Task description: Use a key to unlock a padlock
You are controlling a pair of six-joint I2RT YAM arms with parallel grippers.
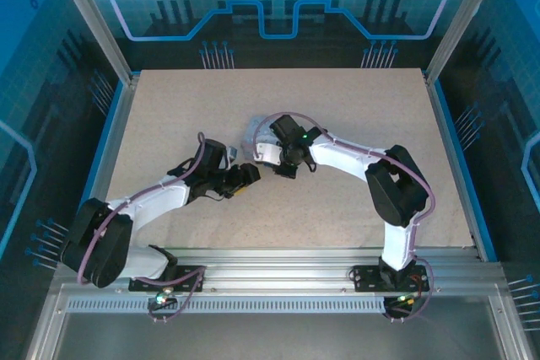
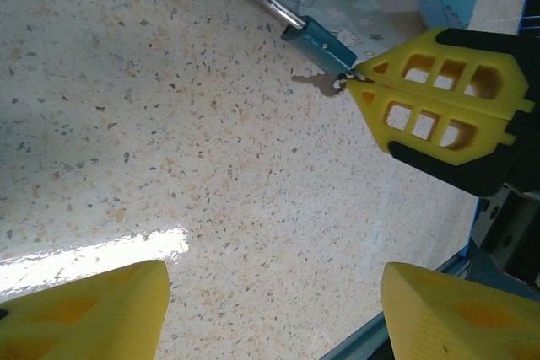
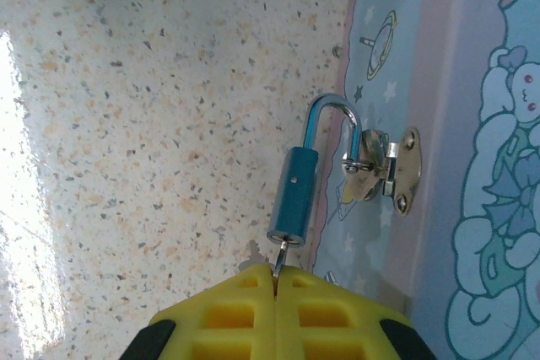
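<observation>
small teal-bodied metal padlock sits mid-frame, its silver shackle hooked through the shiny hasp of the pale blue cartoon-printed tin at right. thin silvery key pokes into the padlock's lower end. right gripper, bottom centre, is clenched on the key; left gripper, along its view's bottom edge, is released over the speckled table.

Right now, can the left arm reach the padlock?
Probably yes. The left gripper is open, with just table between it and the padlock, though the right gripper, shut on the key, crowds one end.
</observation>
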